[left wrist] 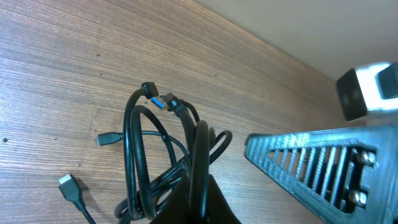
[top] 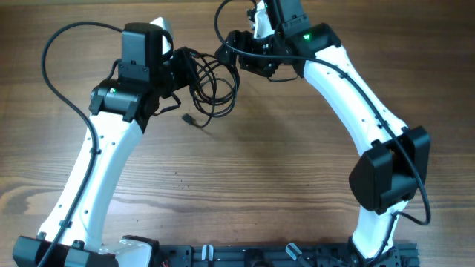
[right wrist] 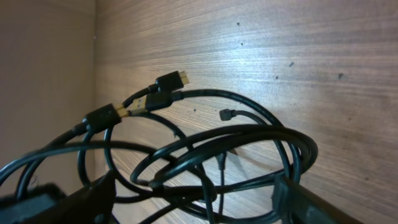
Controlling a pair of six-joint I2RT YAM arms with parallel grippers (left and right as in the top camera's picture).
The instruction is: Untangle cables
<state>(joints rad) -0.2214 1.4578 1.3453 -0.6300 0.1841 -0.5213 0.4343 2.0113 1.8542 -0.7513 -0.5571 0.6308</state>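
Note:
The cables (top: pixel 215 85) are a bundle of thin black loops held up above the wood table between my two grippers. My left gripper (top: pixel 184 73) is shut on one strand of the bundle; in the left wrist view its dark fingers (left wrist: pixel 199 199) pinch a cord, and the loops (left wrist: pixel 140 143) rise in front of them. My right gripper (top: pixel 236 58) is at the bundle's right side. In the right wrist view its fingers (right wrist: pixel 193 186) stand wide apart with several loops (right wrist: pixel 236 134) lying between them. Two joined plugs (right wrist: pixel 143 99) hang at the upper left there.
A loose plug end (top: pixel 191 119) lies on the table just in front of the bundle, also seen in the left wrist view (left wrist: pixel 69 185). The right gripper's lattice finger (left wrist: pixel 311 162) is close beside the bundle. The table's far edge (left wrist: pixel 273 50) runs just behind.

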